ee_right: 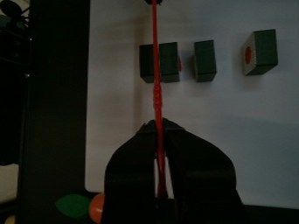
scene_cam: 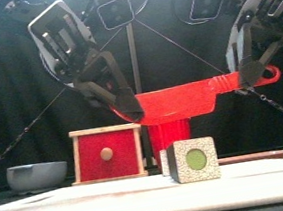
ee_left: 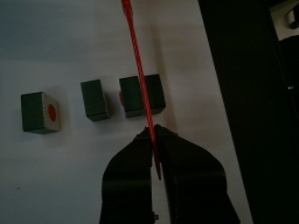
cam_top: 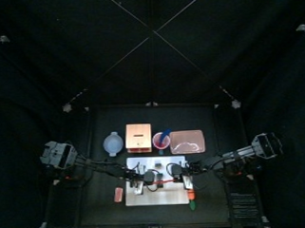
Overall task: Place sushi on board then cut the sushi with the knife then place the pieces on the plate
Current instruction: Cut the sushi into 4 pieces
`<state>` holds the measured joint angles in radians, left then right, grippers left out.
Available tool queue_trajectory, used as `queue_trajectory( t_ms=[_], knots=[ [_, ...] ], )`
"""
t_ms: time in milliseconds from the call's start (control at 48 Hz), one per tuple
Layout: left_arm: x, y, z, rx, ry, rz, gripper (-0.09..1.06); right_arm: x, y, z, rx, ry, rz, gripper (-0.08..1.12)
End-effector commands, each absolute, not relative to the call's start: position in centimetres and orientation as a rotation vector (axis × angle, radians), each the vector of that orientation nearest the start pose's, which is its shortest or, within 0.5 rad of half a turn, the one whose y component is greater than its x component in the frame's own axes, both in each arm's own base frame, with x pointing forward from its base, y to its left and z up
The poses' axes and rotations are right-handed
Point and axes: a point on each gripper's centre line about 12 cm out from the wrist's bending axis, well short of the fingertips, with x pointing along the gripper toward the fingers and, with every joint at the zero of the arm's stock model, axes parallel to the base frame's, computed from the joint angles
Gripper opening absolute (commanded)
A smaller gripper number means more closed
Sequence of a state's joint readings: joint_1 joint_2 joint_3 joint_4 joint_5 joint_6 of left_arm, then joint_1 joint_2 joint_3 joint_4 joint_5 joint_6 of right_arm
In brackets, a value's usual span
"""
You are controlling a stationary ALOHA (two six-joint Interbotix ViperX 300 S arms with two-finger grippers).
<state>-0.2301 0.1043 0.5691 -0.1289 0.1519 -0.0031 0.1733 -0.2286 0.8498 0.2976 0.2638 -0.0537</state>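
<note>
Red plastic toy knife is held level above the white cutting board by both arms at once. The left gripper is clamped on the blade tip, the right gripper on the handle end. Both prs of jaws are seen closed tight on it in the wrist views, where the blade shows edge-on as a thin line. The two-ended hold is prob. chosen so the thin blade is held straight & can be pressed down evenly.

Dark green toy sushi roll lies on the board as 3 separate blocks w/ gaps: end block, mid block, third block. The knife is lined up over the third block, apparently clear of it.

Cutting is judged nearly or fully done, transfer not begun. The flat pink tray sits well apart at the back of the table, beside the red cup, w/ no sushi blocks on it.
</note>
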Motion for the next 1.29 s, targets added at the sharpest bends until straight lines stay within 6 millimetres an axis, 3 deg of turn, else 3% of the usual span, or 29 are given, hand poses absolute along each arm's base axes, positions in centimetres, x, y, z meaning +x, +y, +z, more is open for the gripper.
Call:
queue_trajectory(
  t_ms=[21, 958, 1292],
  knots=[
    [39.6, -10.0, 14.8, -0.031, 0.831, -0.194, 0.37, 30.5, 6.3, 17.0, 0.174, 0.883, 0.133, 0.34],
    [39.6, -9.7, 13.3, -0.034, 0.869, -0.181, 0.37, 30.7, 6.5, 15.1, 0.172, 0.938, 0.124, 0.34],
    [39.6, -9.7, 11.8, -0.055, 0.907, -0.169, 0.37, 30.8, 7.4, 13.3, 0.185, 0.999, 0.131, 0.34]
  ],
)
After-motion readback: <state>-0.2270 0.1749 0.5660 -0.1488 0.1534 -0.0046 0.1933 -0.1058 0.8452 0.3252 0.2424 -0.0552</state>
